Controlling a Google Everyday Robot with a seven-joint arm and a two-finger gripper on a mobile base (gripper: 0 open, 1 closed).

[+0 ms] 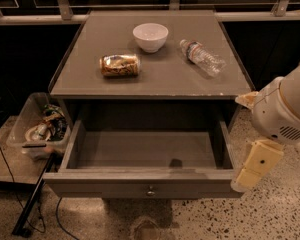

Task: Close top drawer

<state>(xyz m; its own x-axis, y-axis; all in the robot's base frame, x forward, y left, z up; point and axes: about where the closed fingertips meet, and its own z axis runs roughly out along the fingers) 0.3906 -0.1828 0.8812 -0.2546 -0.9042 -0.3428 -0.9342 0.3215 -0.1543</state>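
The top drawer (146,153) of the grey cabinet stands pulled far out towards me, and its inside is empty. Its flat front panel (90,186) is at the bottom of the view, with a small round metal knob (150,191) at its centre. My gripper (251,172) hangs at the right end of the drawer front, just outside the drawer's right corner, below the white arm (282,111). The lower drawer fronts are hidden under the open drawer.
On the cabinet top (85,71) lie a can on its side (120,65), a white bowl (150,36) and a plastic bottle on its side (202,57). A clear bin of clutter (37,126) stands on the floor at the left, with cables (32,204) beside it.
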